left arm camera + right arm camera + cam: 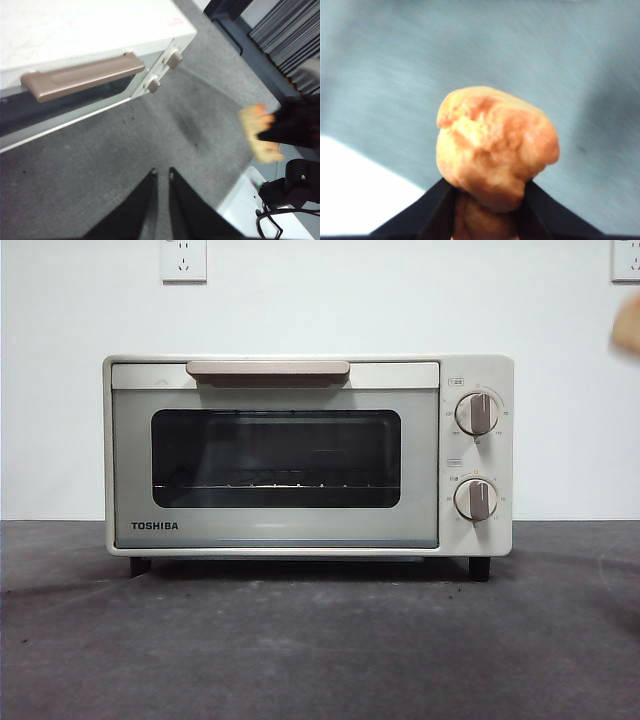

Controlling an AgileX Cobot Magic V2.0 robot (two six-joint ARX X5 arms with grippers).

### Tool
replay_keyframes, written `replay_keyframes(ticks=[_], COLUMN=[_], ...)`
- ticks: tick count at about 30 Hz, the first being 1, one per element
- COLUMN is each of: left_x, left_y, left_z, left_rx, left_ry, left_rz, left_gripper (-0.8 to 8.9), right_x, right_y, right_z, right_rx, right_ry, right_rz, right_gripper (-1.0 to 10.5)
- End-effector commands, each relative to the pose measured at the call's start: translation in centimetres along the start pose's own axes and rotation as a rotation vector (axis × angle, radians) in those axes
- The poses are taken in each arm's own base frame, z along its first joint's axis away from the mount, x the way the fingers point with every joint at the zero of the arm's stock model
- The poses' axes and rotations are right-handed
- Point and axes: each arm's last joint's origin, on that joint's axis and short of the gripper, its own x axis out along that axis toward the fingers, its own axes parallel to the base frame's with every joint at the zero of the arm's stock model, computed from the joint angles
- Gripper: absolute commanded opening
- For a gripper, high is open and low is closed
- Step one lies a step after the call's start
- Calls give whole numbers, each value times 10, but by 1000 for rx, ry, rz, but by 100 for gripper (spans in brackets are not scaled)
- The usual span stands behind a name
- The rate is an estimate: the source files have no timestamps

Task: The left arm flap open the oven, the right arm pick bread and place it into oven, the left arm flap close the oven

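Now the bread (495,145) is clamped in the right end effector (490,192) above the bench (320,640); it seems soft and light. The oven (300,455) door is shut, and the left end effector (161,172) is nearly closed, empty.

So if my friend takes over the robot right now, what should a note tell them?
Right gripper: shut on the bread, held in the air off to one side of the toaster oven.
Left gripper: jaws nearly together, holding nothing, above the grey table in front of the oven's handle.
Done: bread picked up.
Left: the oven door is shut. Open it, put the bread in, close it.
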Motion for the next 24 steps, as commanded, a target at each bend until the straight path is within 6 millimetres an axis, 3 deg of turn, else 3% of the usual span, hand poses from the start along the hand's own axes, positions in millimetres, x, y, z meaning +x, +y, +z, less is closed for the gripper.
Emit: replay_keyframes(ticks=[1,5,11,18,24], left_x=[14,40,73,103,122], left_y=[6,17,25,31,41], left_z=[9,21,44,66,72], left_rx=[-2,-14,55,142,159], left_ry=[19,79,126,122,118], left_rz=[-6,14,56,94,124], left_gripper=[9,9,10,10,9], right_x=[-18,-41,-60,-66,-66], right_y=[9,16,21,22,22], right_z=[-8,-28,-44,-51,-50], right_rx=[-21,-50,-72,-74,-75], right_ry=[-88,-215,-351,-386,-387], right_rz=[65,125,169,183,183], right_gripper=[139,139,140,139,139])
